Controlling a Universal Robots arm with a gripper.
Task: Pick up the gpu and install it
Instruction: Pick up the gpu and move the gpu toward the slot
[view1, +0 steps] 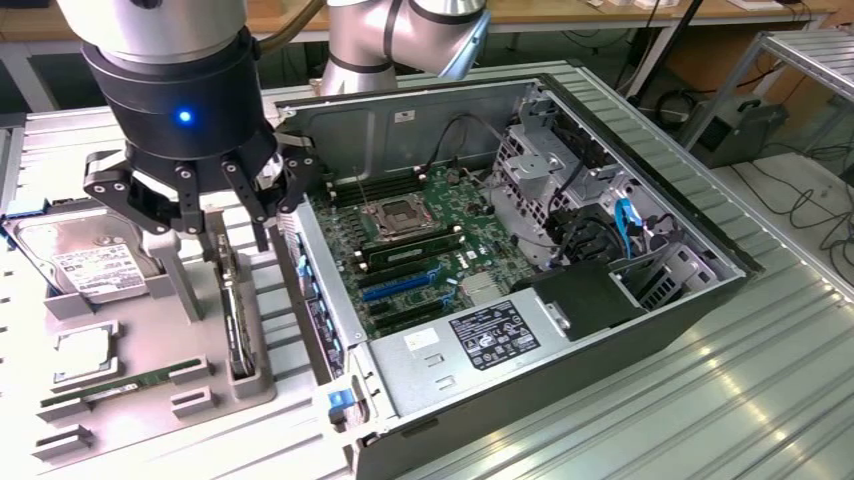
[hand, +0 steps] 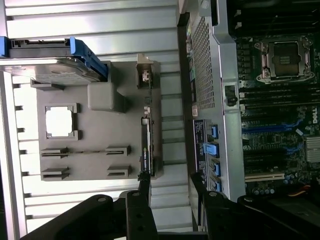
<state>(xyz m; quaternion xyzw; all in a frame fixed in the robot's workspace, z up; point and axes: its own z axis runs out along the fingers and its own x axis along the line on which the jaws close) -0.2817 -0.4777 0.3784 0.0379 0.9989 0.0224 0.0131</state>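
Hanging spread and empty, the fingers (view1: 258, 222) sit above the gpu (view1: 240, 330) standing edgewise.

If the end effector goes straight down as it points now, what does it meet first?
Most likely the gpu, standing on edge in the gray holder below the open end effector. Depth is unclear, so it might land just beside the card.

A robotics lab: an opened computer case (view1: 400, 120) lay on a ribbed metal table (view1: 747, 400), wooden workbenches (view1: 587, 12) and cables (view1: 794, 195) beyond it.
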